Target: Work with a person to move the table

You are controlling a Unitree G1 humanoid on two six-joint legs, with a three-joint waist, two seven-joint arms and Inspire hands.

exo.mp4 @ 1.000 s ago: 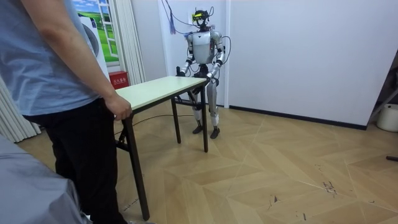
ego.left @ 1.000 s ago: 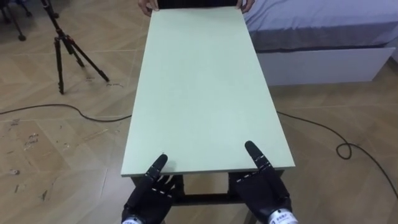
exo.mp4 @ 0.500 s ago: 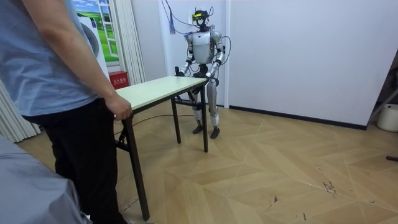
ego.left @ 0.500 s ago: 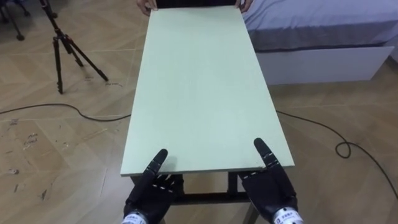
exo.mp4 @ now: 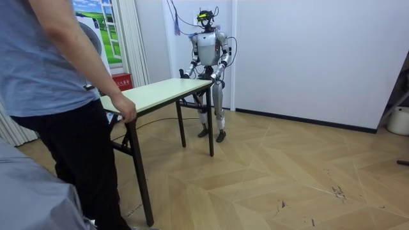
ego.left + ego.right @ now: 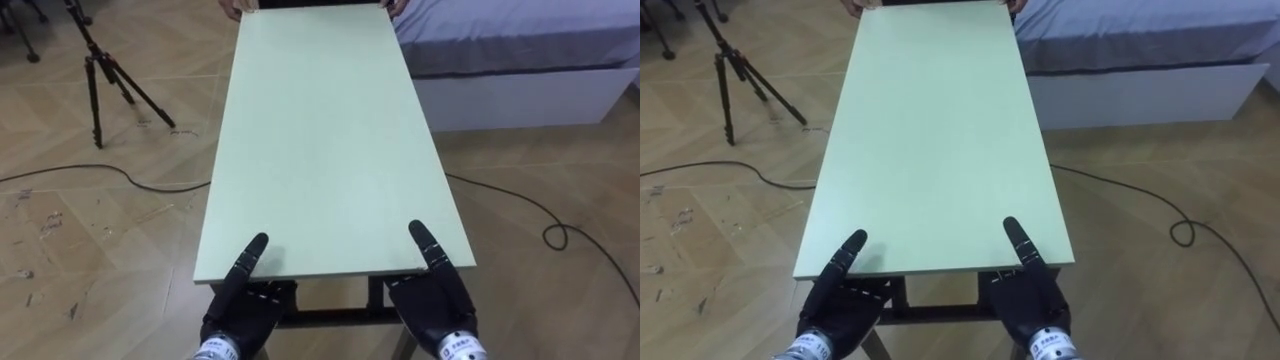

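Much of the grip is hidden: at the near edge of the table [image 6: 325,150] the left hand [image 6: 238,312] is set by the near left corner and the right hand [image 6: 437,305] by the near right corner, each with a thumb laid straight on the pale green top while the rest is tucked beneath it, so how far either hand is closed cannot be told. At the far edge the fingertips of a person [image 5: 51,96] are cut off by the top of the eye views; in the room view the person's hand [image 5: 126,114] is seen curled over a far corner, the head out of view. The table stands on dark legs on a herringbone wood floor [image 6: 90,250], between the robot and the person. A tripod [image 6: 100,70] stands off the far left corner, and a bed [image 6: 520,95] – grey mattress, white frame – lies beside the far right corner. A white wall [image 5: 307,57] is behind the robot, and a red box [image 5: 121,82] bears pale writing too small to be read.
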